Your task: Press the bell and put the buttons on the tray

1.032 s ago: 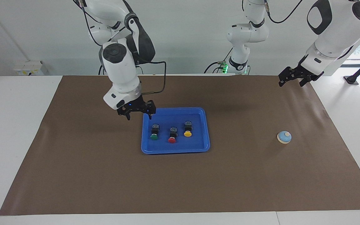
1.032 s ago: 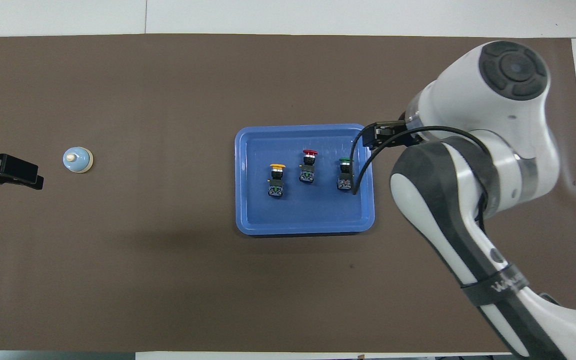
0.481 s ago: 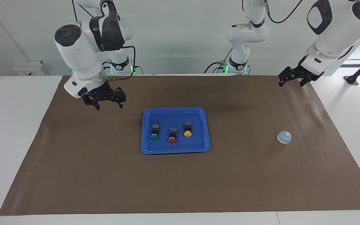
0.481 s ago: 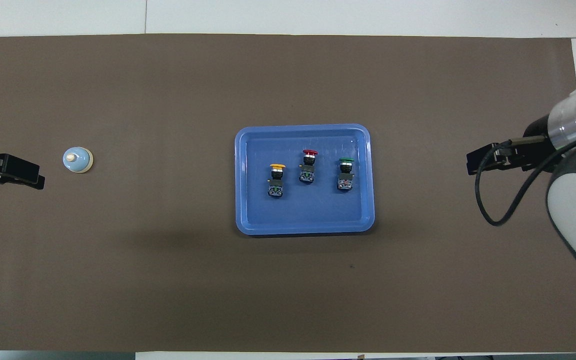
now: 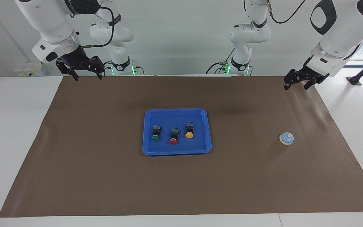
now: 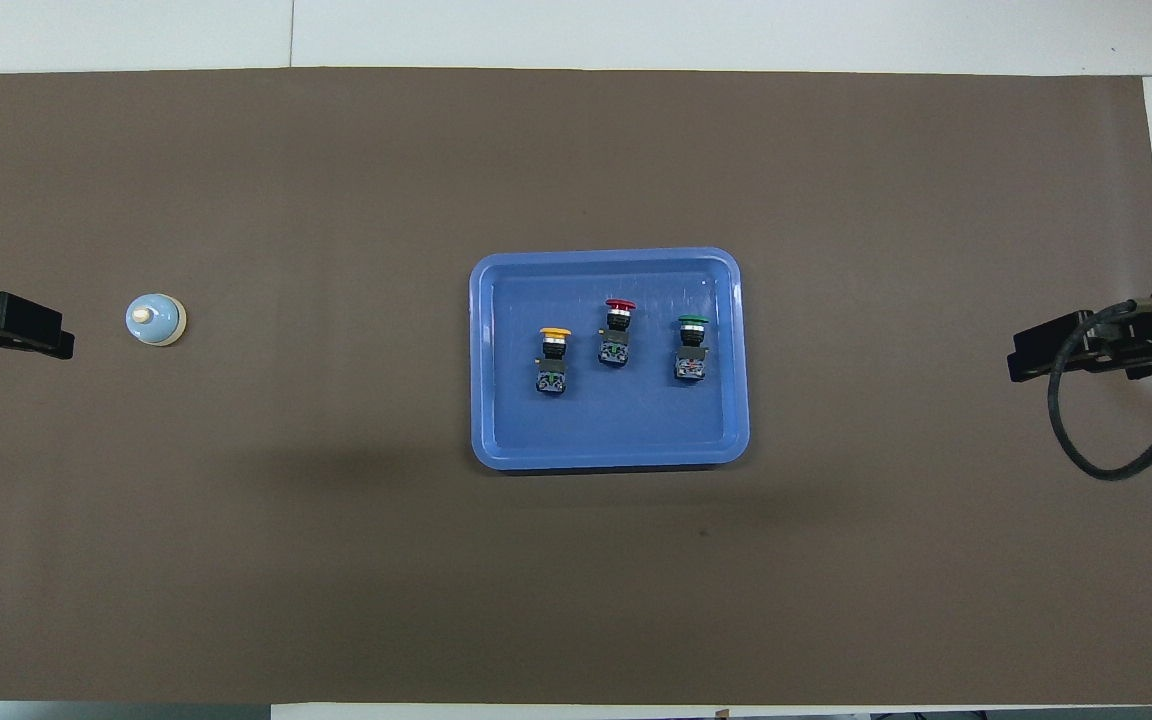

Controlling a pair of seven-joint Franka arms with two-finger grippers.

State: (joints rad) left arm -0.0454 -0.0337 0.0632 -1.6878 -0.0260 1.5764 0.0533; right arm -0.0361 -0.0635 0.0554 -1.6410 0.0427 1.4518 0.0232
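The blue tray point(image 5: 176, 110) point(image 6: 606, 256) lies in the middle of the brown mat. Three buttons lie in it in a row: green point(image 5: 155, 134) point(image 6: 691, 345), red point(image 5: 174, 137) point(image 6: 618, 330) and yellow point(image 5: 189, 130) point(image 6: 553, 355). The light-blue bell point(image 5: 286, 138) point(image 6: 155, 319) stands alone on the mat toward the left arm's end. My right gripper point(image 5: 87, 75) point(image 6: 1046, 352) is open and empty, raised over the mat's edge at the right arm's end. My left gripper point(image 5: 297, 84) point(image 6: 11, 325) is open and empty, raised over the mat's edge beside the bell.
The brown mat point(image 5: 106, 176) covers most of the white table point(image 5: 11, 132). A black cable point(image 6: 1106, 460) hangs from the right wrist. The two arms' own bases point(image 5: 241, 63) stand at the table's edge nearest the robots.
My right gripper has left the tray's edge near the green button and swung up and away toward the right arm's end. The left gripper shifted slightly. The buttons and bell stayed put.
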